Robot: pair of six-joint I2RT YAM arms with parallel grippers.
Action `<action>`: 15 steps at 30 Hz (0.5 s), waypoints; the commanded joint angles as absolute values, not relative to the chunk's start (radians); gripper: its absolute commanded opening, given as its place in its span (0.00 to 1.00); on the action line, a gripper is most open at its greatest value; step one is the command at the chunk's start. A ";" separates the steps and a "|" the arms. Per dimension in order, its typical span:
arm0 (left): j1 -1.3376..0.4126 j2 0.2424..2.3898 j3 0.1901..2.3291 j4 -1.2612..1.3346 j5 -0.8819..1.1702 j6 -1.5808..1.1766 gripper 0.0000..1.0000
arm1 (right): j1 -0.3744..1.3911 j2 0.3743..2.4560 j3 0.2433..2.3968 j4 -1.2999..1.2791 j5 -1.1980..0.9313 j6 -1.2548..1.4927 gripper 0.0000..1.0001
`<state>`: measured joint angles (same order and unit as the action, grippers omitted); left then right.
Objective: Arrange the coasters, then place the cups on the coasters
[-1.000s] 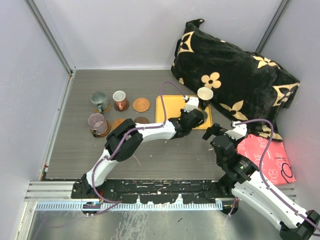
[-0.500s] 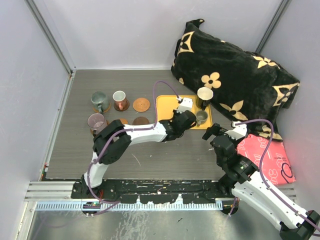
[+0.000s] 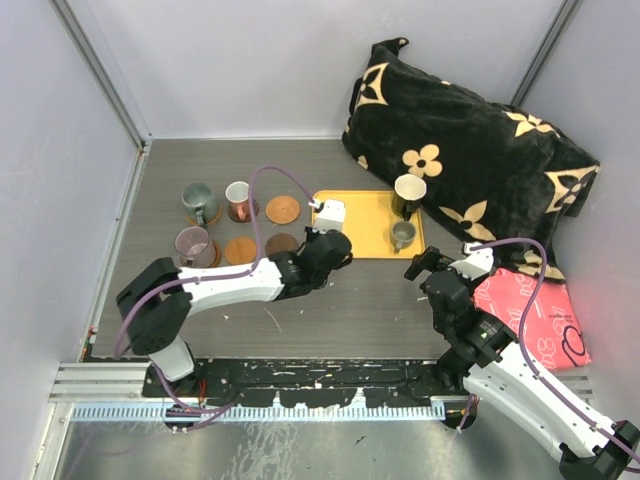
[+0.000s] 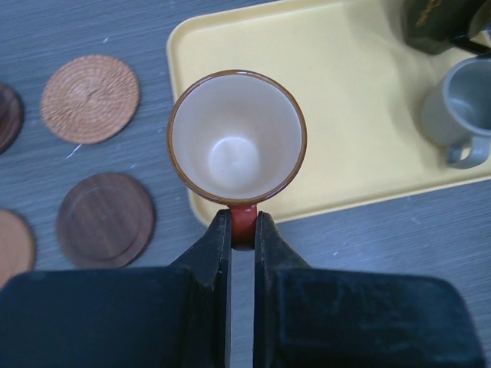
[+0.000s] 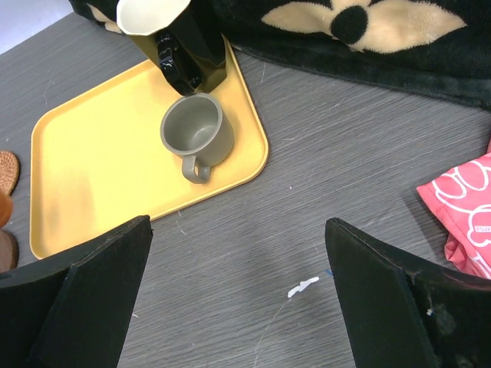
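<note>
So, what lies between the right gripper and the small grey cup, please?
Between right gripper and grey cup: bare table, then the yellow tray, seen in the right wrist view.

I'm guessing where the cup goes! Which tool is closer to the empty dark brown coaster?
Left. The left tool, shut on the tiny orange cup, hovers right beside the dark brown coaster. The right tool is open beyond the yellow tray.
</note>
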<state>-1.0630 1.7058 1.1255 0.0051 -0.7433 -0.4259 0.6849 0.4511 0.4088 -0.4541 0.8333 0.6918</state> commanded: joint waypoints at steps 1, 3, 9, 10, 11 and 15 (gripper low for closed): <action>-1.050 1.552 1.017 0.026 -0.827 -0.447 0.00 | 0.683 0.446 0.420 -0.425 0.838 0.698 1.00; -1.027 1.491 0.956 0.013 -0.819 -0.481 0.00 | 0.683 0.449 0.421 -0.424 0.835 0.698 1.00; -0.964 1.320 0.793 0.023 -0.806 -0.497 0.00 | 0.683 0.455 0.420 -0.421 0.832 0.695 1.00; -0.954 1.295 0.773 0.023 -0.805 -0.495 0.00 | 0.683 0.458 0.421 -0.419 0.831 0.695 1.00; -0.935 1.280 0.752 0.021 -0.802 -0.494 0.00 | 0.684 0.460 0.421 -0.418 0.831 0.695 1.00; -0.876 1.176 0.677 0.008 -0.772 -0.505 0.00 | 0.684 0.469 0.422 -0.416 0.829 0.695 1.00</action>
